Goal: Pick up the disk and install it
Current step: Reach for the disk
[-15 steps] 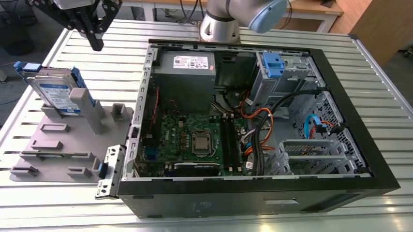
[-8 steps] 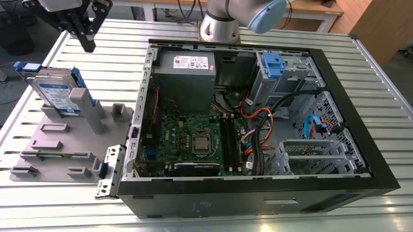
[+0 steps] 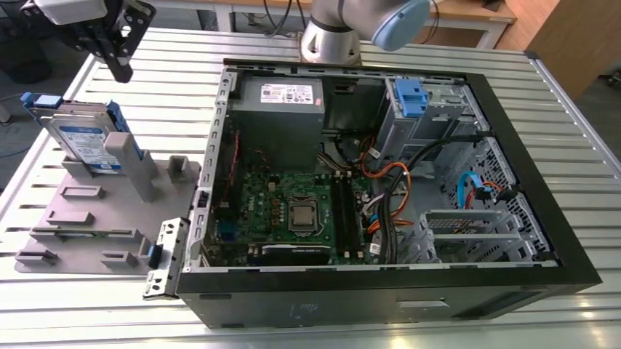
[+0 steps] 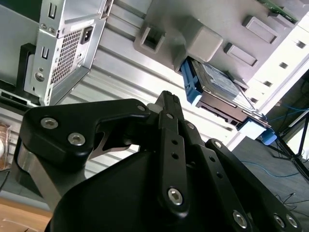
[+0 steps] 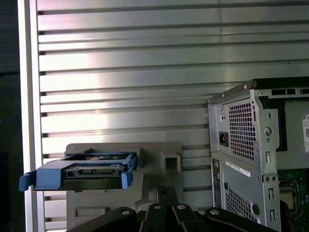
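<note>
The disk point(image 3: 83, 137), a silver drive with a white-and-blue label in a blue plastic carrier, stands on edge and tilted in the grey holder point(image 3: 97, 211) at the exterior view's left. It also shows in both wrist views, seen edge-on as the disk point(image 5: 89, 170) and the disk point(image 4: 217, 82). My black gripper point(image 3: 121, 71) hangs above and beyond the disk, apart from it. Its fingers point(image 4: 167, 104) sit together with nothing between them, so it is shut.
An open computer case point(image 3: 543, 189) lies at the exterior view's right, with a grey power supply point(image 3: 281, 98), a motherboard point(image 3: 291, 207), loose cables and a fixed blue carrier point(image 3: 409, 98) in the drive bay. The slatted metal table point(image 3: 174, 51) lies underneath.
</note>
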Tool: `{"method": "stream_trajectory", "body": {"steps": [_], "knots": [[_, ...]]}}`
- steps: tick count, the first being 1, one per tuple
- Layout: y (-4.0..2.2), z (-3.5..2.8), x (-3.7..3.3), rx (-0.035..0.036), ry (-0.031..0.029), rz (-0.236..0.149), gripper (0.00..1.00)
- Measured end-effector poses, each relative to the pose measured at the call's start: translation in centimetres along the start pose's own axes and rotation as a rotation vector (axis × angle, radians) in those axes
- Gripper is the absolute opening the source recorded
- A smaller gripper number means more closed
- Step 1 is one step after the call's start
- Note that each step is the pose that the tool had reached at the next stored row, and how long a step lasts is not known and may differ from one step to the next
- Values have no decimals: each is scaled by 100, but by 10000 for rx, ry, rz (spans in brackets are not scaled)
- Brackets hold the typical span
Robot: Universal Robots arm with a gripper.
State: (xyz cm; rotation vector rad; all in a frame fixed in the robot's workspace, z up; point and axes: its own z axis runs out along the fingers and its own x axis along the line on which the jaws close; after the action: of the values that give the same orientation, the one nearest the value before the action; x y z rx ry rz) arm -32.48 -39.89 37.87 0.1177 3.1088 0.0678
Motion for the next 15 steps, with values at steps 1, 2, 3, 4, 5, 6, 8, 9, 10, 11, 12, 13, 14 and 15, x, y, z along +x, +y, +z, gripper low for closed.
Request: {"method": "stream_trajectory", "body": {"steps": [1,2,3,4,5,6,8,9,10,11,12,13,14,15], "knots": [[-2,5,19,0,0,0,11],[-4,11,39,1,1,0,11],[-5,19,60,0,0,-1,11],[-7,26,80,1,0,-1,11],[-9,33,99,1,1,0,11],[-10,42,117,2,1,0,11],[-14,57,153,1,0,1,11],[-16,64,173,1,0,0,11],[-18,69,194,2,0,0,11],[-20,75,215,1,1,0,11],[-22,81,239,2,1,0,11],[-24,87,262,2,0,0,11],[-26,93,286,2,1,0,11],[-28,99,309,2,1,0,11]]}}
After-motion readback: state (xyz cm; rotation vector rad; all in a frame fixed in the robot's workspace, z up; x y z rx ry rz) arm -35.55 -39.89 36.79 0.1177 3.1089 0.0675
